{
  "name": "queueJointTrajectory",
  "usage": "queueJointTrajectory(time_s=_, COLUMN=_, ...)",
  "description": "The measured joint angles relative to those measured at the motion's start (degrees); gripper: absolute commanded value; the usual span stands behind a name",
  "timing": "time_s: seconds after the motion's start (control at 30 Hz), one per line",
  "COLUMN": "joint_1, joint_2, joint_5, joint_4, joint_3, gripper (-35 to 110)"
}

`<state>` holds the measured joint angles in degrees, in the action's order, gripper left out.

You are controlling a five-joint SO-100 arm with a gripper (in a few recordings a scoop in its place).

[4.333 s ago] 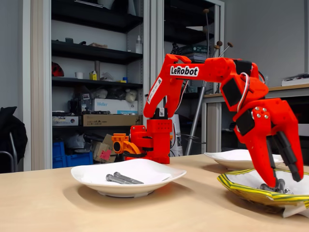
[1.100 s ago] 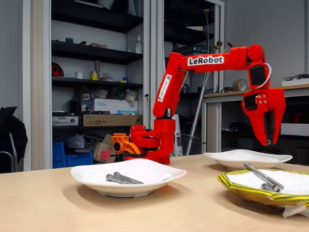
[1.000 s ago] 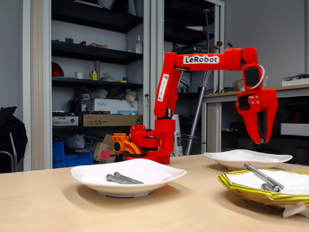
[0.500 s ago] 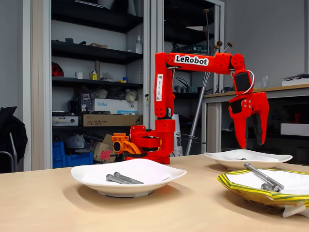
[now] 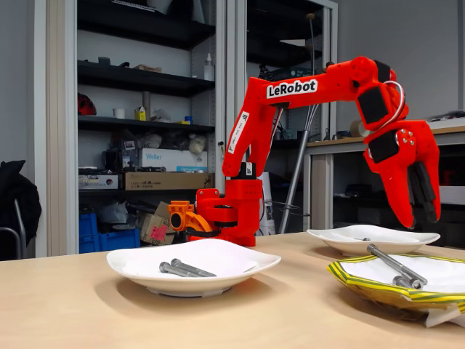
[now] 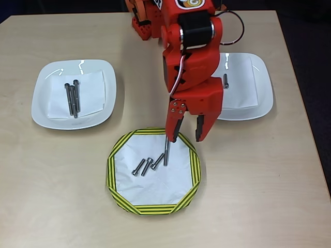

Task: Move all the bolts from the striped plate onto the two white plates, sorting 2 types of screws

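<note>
A striped plate (image 6: 153,205), yellow-rimmed with dark stripes and a white inside, sits at the near middle of a pale wooden table (image 6: 258,196) in the overhead view. Four grey bolts lie on it: three short bolts (image 6: 147,166) side by side near the centre, and one long bolt (image 6: 166,150) standing just right of them, running toward the far rim.

To the far left sits the left white plate (image 6: 41,111), holding long bolts (image 6: 72,98) lying close together, parallel. In the fixed view these show as a pair of long bolts (image 5: 185,269) on the same plate (image 5: 240,265).

To the far right sits the right white plate (image 6: 261,93), with a single short bolt (image 6: 225,80) on its left part, beside the arm.

The red arm (image 6: 191,57) reaches from the far edge of the table toward the striped plate. Its gripper (image 6: 187,127) hangs above the far rim of that plate, over the long bolt's far end. The fingers (image 6: 175,124) are spread apart and hold nothing. In the fixed view the gripper (image 5: 420,211) points downward, raised well clear of the plates.
</note>
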<state>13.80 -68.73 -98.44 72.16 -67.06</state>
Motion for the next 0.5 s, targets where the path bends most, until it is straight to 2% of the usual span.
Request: queueJointTrajectory(time_s=0.5, joint_1=-5.6, joint_2=6.6, joint_5=4.2, joint_4=-0.4, joint_3=-0.1, gripper=15)
